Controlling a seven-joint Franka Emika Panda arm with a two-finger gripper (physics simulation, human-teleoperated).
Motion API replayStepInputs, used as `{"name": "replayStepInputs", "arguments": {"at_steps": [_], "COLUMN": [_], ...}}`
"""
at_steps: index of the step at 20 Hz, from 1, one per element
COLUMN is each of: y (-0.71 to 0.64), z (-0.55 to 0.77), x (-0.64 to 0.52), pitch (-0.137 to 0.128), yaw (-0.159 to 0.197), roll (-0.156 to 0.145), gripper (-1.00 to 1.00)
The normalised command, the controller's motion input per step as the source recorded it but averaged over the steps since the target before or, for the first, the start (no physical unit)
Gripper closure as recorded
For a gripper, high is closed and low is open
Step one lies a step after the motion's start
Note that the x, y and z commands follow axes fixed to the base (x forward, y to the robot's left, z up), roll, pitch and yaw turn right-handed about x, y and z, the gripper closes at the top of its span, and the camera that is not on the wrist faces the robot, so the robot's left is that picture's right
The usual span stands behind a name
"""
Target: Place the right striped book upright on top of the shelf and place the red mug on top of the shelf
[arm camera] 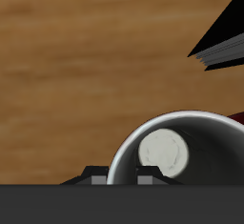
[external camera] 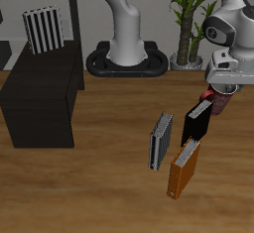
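1. The striped book (external camera: 44, 29) stands upright on the shelf (external camera: 40, 88), at its back end; I judge that half of the task done.
2. The red mug (external camera: 219, 104) sits on the worktop (external camera: 109, 187) well away from the shelf, just behind a black book (external camera: 196, 121).
3. My end effector (external camera: 221, 89) hangs directly over the mug; the wrist view looks straight down into its pale inside (arm camera: 164, 152).
4. The mug's axis points up at the end effector, so I judge closing the fingers on the rim comes next.
5. I can tell that the fingers are spread, not pressed together.
6. The shelf lies across the worktop from the mug, past the greyer striped book (external camera: 160, 142).
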Motion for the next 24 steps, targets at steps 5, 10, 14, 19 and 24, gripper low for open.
{"name": "replayStepInputs", "arguments": {"at_steps": [5, 10, 14, 19, 24], "y": [-0.24, -0.29, -0.24, -0.50, -0.42], "z": [0.13, 0.23, 0.24, 0.51, 0.48], "x": [0.05, 0.04, -0.07, -0.13, -0.15], "pitch": [-0.033, -0.037, -0.041, -0.056, -0.050], "yaw": [-0.001, -0.001, -0.005, -0.034, -0.025], "roll": [-0.023, -0.026, 0.003, -0.007, -0.022], "gripper": [1.00, 1.00, 1.00, 1.00, 1.00]}}
